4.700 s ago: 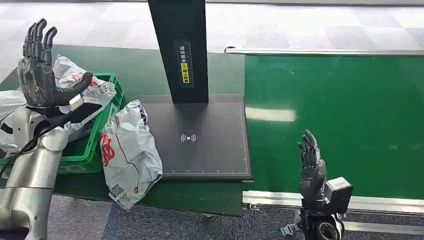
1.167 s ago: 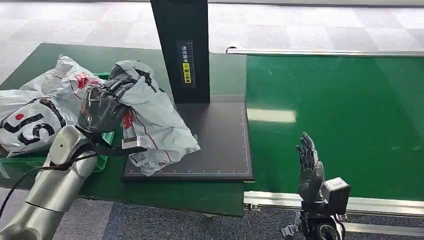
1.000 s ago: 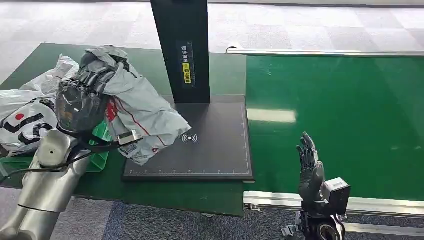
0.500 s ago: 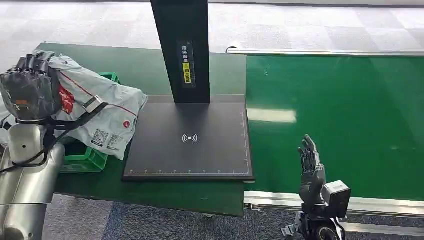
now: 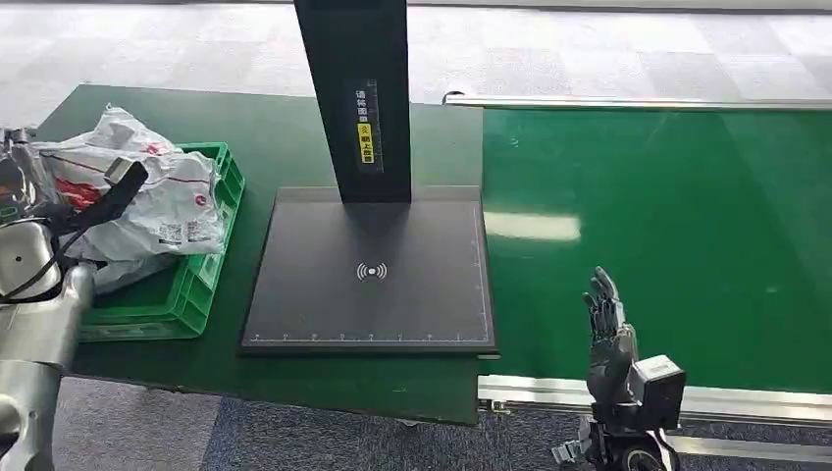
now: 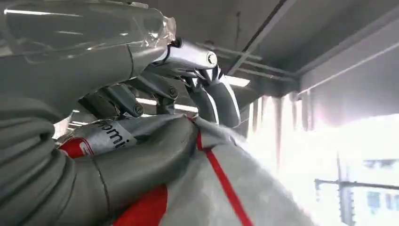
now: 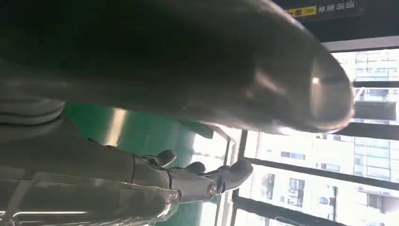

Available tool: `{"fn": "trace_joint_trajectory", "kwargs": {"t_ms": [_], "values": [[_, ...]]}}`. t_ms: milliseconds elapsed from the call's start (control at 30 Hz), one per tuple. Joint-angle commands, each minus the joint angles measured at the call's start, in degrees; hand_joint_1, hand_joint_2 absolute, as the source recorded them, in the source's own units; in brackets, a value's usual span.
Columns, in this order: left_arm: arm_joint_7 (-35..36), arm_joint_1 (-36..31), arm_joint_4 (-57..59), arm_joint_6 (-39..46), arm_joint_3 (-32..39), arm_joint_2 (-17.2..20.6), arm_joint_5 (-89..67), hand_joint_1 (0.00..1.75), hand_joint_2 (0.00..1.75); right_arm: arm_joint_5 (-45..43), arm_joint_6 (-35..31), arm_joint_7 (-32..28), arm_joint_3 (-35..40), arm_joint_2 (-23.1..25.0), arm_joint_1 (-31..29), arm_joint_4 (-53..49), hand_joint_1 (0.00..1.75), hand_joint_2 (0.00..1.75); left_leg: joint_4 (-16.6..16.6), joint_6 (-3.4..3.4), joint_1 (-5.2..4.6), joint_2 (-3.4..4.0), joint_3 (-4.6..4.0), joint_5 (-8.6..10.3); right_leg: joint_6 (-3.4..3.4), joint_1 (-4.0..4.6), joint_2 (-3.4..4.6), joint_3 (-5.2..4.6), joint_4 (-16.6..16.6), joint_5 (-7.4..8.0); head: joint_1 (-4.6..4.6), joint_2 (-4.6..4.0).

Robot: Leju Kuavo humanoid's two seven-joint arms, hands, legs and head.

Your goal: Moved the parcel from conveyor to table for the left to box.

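Note:
The parcel [image 5: 147, 201], a crumpled grey-white bag with red print, lies over the green crate [image 5: 211, 265] at the table's left end. My left hand [image 5: 18, 182] grips it at the far left edge of the head view. In the left wrist view the thumb and fingers of that hand [image 6: 131, 174] are clamped on the bag [image 6: 226, 197]. My right hand [image 5: 608, 334] stands upright with its fingers apart and holds nothing, at the conveyor's near edge. Its fingers [image 7: 197, 181] reach out into free air in the right wrist view.
A black scanner pad [image 5: 373, 275] lies mid-table, with a black post [image 5: 353, 88] rising at its back. The green conveyor belt [image 5: 667, 226] runs on the right, edged by a metal rail [image 5: 549, 392] in front. More grey bag material [image 5: 118, 270] sits in the crate.
My left hand took hold of the parcel beside the pad, lifted it and swung it left; it now hangs over the green crate. The right hand has stayed put.

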Motion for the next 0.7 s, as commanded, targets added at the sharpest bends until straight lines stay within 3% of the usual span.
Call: {"fn": "trace_joint_trajectory", "kwargs": {"t_ms": [33, 167, 400, 533, 700], "values": [[4.6, -9.5, 21.0, -3.2, -5.2, 4.3, -0.9, 1.75, 1.75, -0.1, 0.6, 0.2, 1.3, -0.7, -3.2, 4.5, 0.0, 0.0, 0.0, 0.0, 0.03, 0.06, 0.08, -0.01, -0.02, 0.03, 0.03, 0.08, 0.0, 0.01, -0.02, 0.0], [4.6, -9.5, 21.1, -3.1, -5.2, 4.2, -0.9, 1.75, 1.75, -0.1, 0.6, 0.2, 1.3, -0.7, -3.1, 4.5, 0.0, 0.0, 0.0, 0.0, 0.03, 0.12, 0.07, -0.01, -0.02, 0.04, 0.06, 0.07, 0.0, 0.01, -0.02, 0.0], [8.4, -14.6, 28.9, -11.2, -6.1, 6.5, -0.9, 1.75, 1.75, -0.1, 0.8, 0.1, 3.1, -0.7, -5.7, 7.2, 0.0, 0.0, 0.0, 0.0, 0.06, 0.29, 0.09, -0.03, -0.05, 0.07, 0.24, 0.07, 0.0, 0.03, -0.02, 0.0], [9.5, -13.2, 31.9, -19.0, -4.2, 5.3, -0.3, 1.75, 1.75, -0.1, 0.9, 0.1, 3.9, -0.6, -6.7, 8.4, 0.0, 0.0, -0.1, 0.01, 0.02, 0.32, 0.19, 0.0, -0.05, 0.03, 0.3, 0.13, -0.1, 0.04, -0.02, 0.0], [9.7, -12.3, 31.9, -18.2, -3.9, 5.0, -0.3, 1.75, 1.75, -0.1, 0.9, 0.1, 3.9, -0.6, -6.7, 8.5, 0.0, 0.0, -0.1, 0.01, 0.01, 0.34, 0.28, 0.0, -0.05, 0.02, 0.32, 0.19, -0.1, 0.05, -0.04, 0.0]]}}
